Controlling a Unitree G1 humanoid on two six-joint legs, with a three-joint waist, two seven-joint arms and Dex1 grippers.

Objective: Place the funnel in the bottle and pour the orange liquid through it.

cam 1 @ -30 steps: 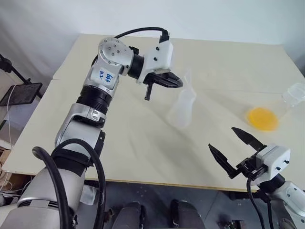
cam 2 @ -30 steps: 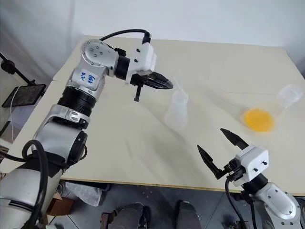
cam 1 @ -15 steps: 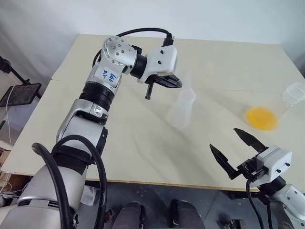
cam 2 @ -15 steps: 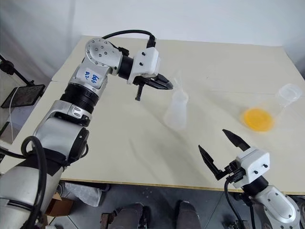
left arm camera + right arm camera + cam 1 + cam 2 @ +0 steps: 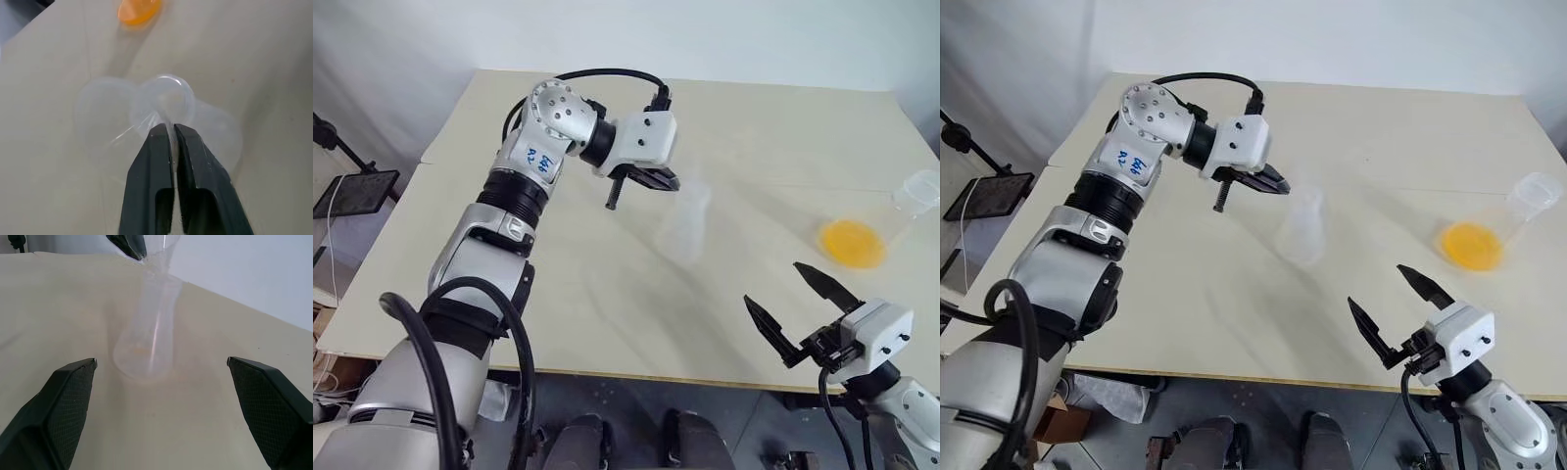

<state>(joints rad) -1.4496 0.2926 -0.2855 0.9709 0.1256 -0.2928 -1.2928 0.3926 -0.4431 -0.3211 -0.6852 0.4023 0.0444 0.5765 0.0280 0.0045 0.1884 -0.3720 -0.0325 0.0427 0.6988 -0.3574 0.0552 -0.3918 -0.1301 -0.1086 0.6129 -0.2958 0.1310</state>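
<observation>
Two arms reach over a pale tabletop [image 5: 773, 117]. Near its middle stands the bottle [image 5: 688, 227], clear and upright, neck narrow above a broader base. Well to its right a larger clear vessel [image 5: 907, 203] lies tilted, with the orange liquid [image 5: 852, 243] pooled in its wide bottom. The left end effector [image 5: 171, 128] hangs just over the bottle's mouth, its two black fingers [image 5: 154, 147] pinched nearly together on the rim of the funnel [image 5: 168, 100], which sits at the bottle's neck. The right end effector [image 5: 800, 305] hovers near the front edge of the tabletop, released, fingers spread wide and holding nothing, pointing toward the bottle.
</observation>
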